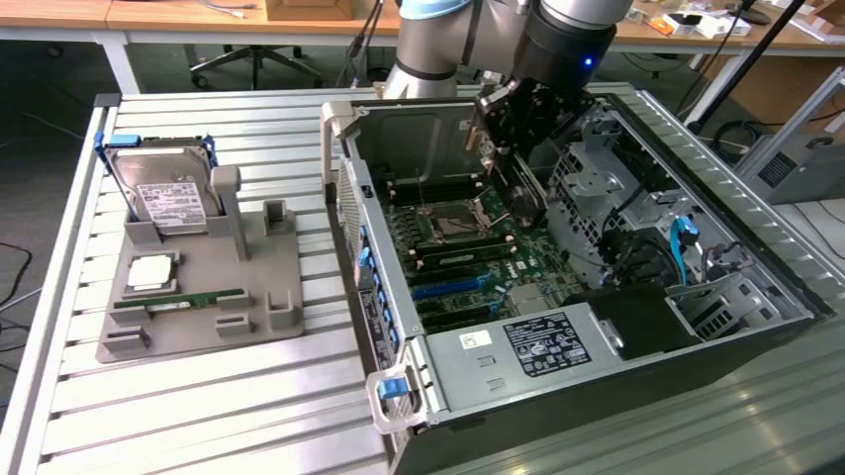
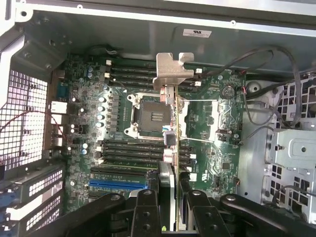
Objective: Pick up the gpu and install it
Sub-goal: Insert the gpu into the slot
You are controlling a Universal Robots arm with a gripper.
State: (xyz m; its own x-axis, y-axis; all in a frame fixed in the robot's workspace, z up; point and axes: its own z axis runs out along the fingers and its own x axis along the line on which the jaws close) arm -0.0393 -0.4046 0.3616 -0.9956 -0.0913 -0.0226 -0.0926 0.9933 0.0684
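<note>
Slatted table (image 1: 198, 406) bears a tray (image 1: 271, 282) with the hard drive (image 1: 165, 193) on the exterior view's left; rightward, inside the open case (image 1: 713, 168), my gripper (image 1: 506, 124) is clamped on the gpu (image 1: 521, 193), edge-on above the motherboard (image 1: 456, 247). Any tilt in my grip, I judge, could scrape board parts or seat it crooked.
</note>
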